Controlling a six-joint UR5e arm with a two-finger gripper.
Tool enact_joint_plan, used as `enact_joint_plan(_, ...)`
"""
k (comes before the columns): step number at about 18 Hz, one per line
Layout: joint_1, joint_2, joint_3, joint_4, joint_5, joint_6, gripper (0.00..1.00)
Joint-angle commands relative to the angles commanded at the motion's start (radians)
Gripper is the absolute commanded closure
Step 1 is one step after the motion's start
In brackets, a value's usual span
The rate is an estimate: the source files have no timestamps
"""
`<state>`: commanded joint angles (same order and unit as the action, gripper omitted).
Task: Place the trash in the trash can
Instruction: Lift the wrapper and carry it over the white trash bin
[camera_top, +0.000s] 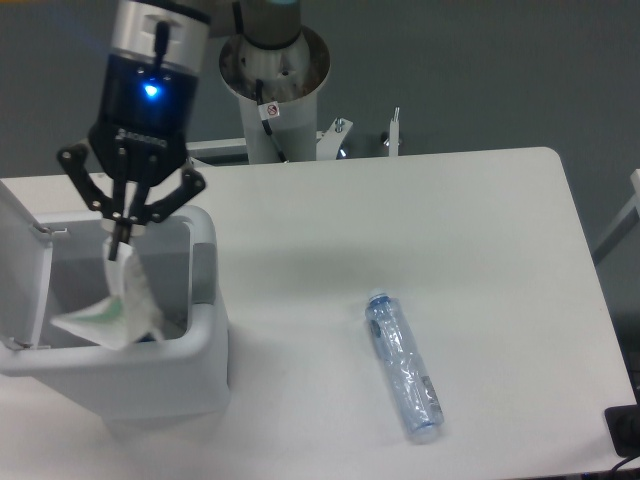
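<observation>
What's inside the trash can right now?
The white paper pack hangs from the gripper over the open trash can, its lower end still above the rim. It covers most of the bin floor, so I cannot tell what lies underneath. The bottle lies on the table.

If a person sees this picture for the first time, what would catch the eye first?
First the gripper with its blue light, at the left, shut on the white pack, which hangs above the open bin. Next the clear bottle, which lies alone on the white table, toward the right front.
</observation>
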<state>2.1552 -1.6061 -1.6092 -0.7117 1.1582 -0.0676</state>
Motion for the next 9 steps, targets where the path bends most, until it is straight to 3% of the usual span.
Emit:
enact_joint_plan(4,0.015,0.028,-0.001,0.000,-0.003,-0.008,0.00)
enact_joint_plan(9,0.213,-0.001,-0.001,0.000,0.000,-0.003,0.00)
